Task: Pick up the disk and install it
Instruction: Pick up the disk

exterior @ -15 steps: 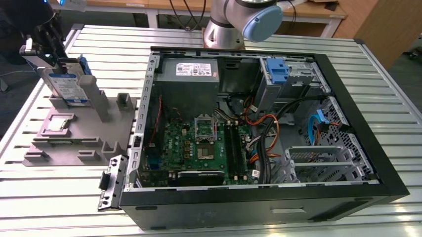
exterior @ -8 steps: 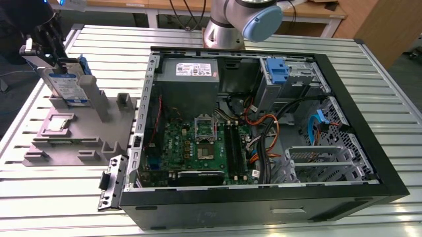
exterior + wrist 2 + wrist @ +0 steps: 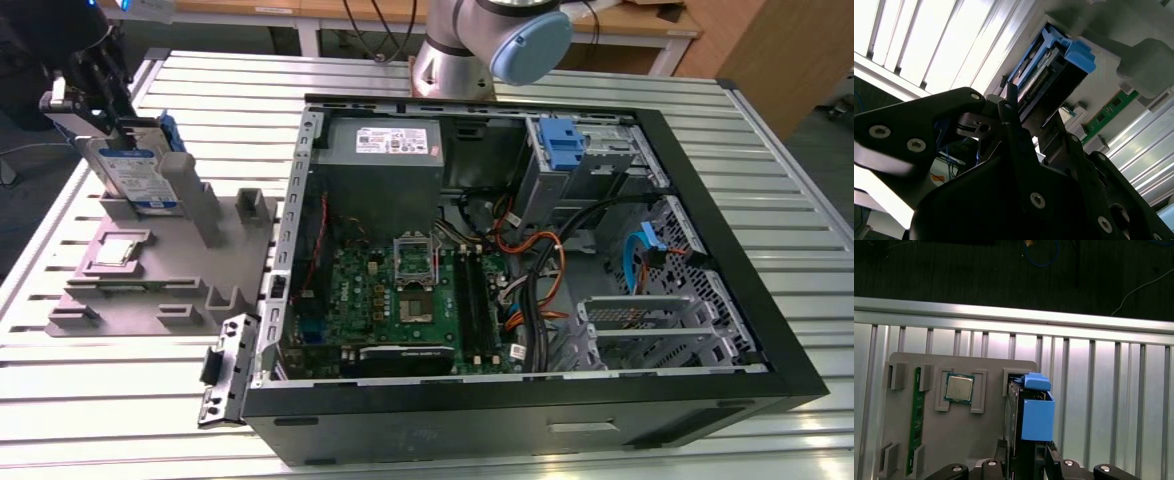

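In the first wrist view the gripper pinches the disk from both sides where it stands on edge in the grey holder, so a straight, untilted lift clear of its slot seems wisest.

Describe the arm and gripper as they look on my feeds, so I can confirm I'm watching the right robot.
The arm is a smooth silver-grey tube with a pale blue cap on its joint. In the second wrist view, the gripper is matte black, built of flat plates with rounded edges, fastened with silver screws.
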`<state>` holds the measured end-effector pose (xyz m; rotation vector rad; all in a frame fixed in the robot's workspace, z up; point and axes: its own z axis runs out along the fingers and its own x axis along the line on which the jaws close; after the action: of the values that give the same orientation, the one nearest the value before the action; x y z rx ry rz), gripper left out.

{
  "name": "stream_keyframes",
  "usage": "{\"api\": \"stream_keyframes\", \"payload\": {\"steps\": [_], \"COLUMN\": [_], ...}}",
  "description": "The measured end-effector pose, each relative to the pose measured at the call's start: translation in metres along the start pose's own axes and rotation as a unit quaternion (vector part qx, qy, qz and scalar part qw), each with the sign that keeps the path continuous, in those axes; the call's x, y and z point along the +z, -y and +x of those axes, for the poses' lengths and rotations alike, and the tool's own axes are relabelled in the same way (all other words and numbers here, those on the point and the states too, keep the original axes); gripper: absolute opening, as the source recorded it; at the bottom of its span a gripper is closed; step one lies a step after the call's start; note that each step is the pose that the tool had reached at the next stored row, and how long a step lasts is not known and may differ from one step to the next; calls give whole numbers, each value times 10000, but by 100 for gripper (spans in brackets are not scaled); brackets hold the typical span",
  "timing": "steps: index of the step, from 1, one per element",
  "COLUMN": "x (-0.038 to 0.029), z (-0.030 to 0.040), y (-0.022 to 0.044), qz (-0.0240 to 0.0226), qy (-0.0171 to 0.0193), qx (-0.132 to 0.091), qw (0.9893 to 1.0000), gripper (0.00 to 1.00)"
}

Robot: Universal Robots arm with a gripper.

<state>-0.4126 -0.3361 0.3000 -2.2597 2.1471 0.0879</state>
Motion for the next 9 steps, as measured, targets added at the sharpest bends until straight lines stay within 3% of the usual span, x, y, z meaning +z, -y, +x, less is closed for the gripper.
{"api": "stream_keyframes", "payload": {"steps": [4, 5, 9], "x": [0, 0, 0], "z": [0, 0, 0], "y": [0, 0, 0], "qz": [0, 0, 0], "qy": [0, 0, 0], "qx": [0, 0, 0], "qw": [10000, 10000, 10000], "gripper": [41, 35, 35]}}
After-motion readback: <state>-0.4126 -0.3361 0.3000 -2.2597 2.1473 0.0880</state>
